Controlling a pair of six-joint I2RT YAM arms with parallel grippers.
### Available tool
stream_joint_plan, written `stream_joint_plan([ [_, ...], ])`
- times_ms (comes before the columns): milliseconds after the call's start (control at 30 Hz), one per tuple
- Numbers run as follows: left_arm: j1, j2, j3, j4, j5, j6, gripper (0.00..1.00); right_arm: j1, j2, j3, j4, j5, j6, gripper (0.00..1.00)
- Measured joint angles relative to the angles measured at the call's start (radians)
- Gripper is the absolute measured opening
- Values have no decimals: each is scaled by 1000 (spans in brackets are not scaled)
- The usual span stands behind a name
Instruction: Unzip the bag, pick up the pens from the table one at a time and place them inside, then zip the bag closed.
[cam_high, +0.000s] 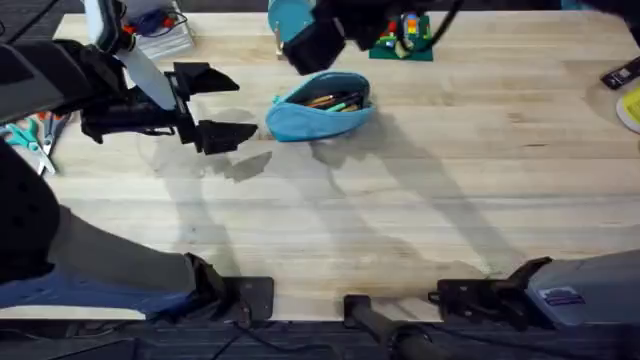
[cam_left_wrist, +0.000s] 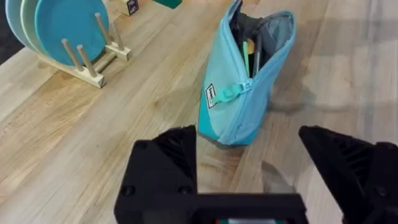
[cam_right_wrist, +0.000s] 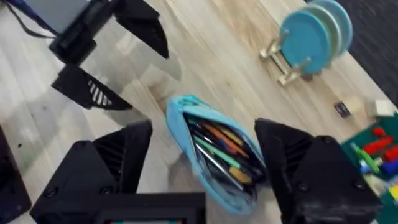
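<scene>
Pale wooden planks of the table (cam_high: 420, 200) stretch under both my arms. On them sits the blue bag (cam_high: 322, 104), unzipped, its mouth gaping with several pens (cam_right_wrist: 224, 152) inside. My left hand (cam_high: 215, 105) hangs just beside the bag's zipper end, fingers spread wide and holding nothing. My right hand (cam_right_wrist: 202, 162) hovers above the bag, fingers wide apart on either side of it, gripping nothing. Behind the bag stand teal plates in a wooden rack (cam_left_wrist: 56, 34)

Light-blue bag (cam_high: 320, 108); pale wood-grain table (cam_high: 420, 200).
</scene>
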Motion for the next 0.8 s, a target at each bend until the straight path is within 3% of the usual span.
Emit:
stream_joint_plan([
  [267,0,0,0,0,0,0,993,50,64,3,88,0,0,996],
  [800,0,0,0,0,0,0,993,57,94,5,122,3,10,996],
])
